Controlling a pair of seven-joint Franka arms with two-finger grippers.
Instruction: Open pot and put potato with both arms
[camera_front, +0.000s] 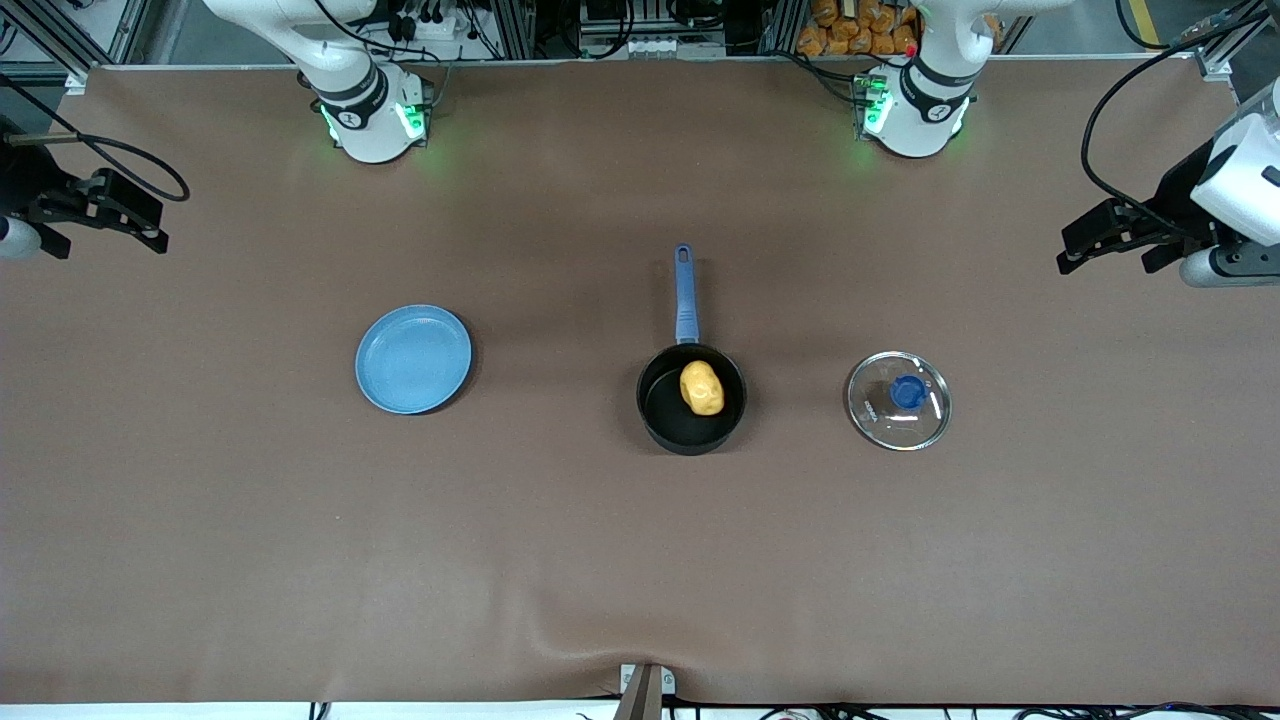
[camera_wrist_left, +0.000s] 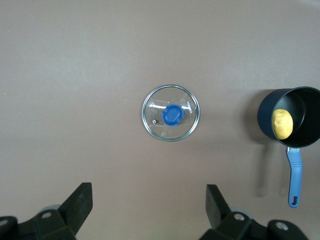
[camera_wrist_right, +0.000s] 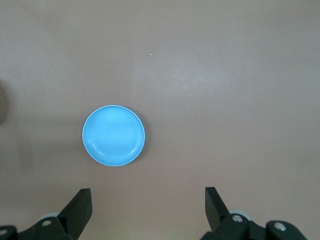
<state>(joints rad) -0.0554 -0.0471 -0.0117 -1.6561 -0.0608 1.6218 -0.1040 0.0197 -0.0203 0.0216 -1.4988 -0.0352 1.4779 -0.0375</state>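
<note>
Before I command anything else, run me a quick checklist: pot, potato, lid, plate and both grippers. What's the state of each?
1. Pot uncovered: ok.
2. Potato inside the pot: ok.
3. Lid flat on the table beside the pot, toward the left arm's end: ok.
4. Plate holds nothing: ok.
5. Left gripper open, empty, at its table end: ok.
6. Right gripper open, empty, at its table end: ok.

A black pot (camera_front: 690, 410) with a blue handle holds a yellow-orange potato (camera_front: 702, 388). The clear glass lid (camera_front: 899, 400) has a blue knob. The plate (camera_front: 413, 359) is plain light blue, the table (camera_front: 640, 560) brown.
</note>
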